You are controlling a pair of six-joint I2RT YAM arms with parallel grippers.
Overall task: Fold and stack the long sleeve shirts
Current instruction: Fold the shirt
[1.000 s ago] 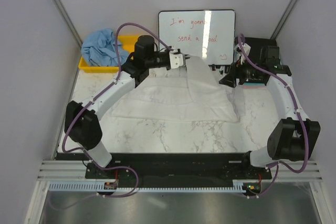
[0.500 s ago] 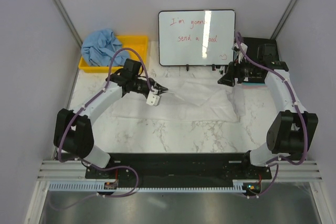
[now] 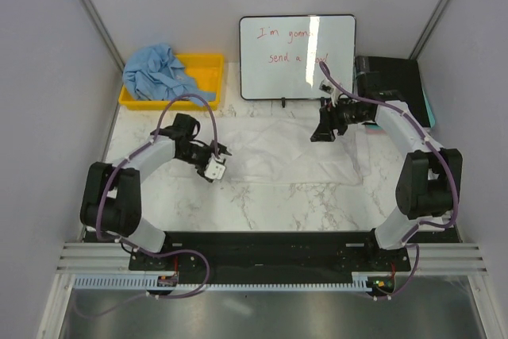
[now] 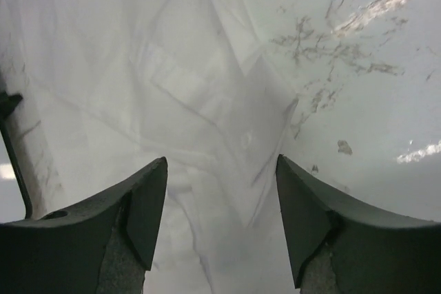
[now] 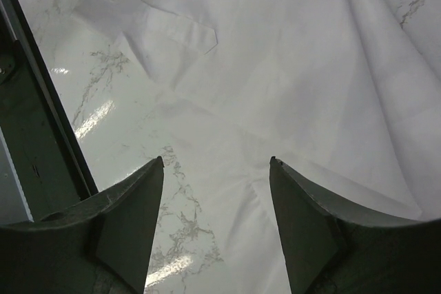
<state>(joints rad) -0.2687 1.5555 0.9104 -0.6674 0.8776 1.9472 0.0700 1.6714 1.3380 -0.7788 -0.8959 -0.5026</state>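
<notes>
The white long sleeve shirt lies spread and wrinkled across the middle of the marble table. My left gripper hovers low over its left edge, open, with nothing between the fingers; the left wrist view shows creased white cloth under the open left gripper. My right gripper stands open above the shirt's back right part. In the right wrist view the right gripper is over the cloth's edge and bare marble. The light blue long sleeve shirt sits bunched in the yellow bin.
A whiteboard with red writing stands on small feet at the back, just behind the white shirt. A black device sits in the back right corner. Grey walls close in both sides.
The left gripper came down from the back toward the front left with a fold of the white shirt, then opened and let it go. The right gripper shifted left over the shirt.
</notes>
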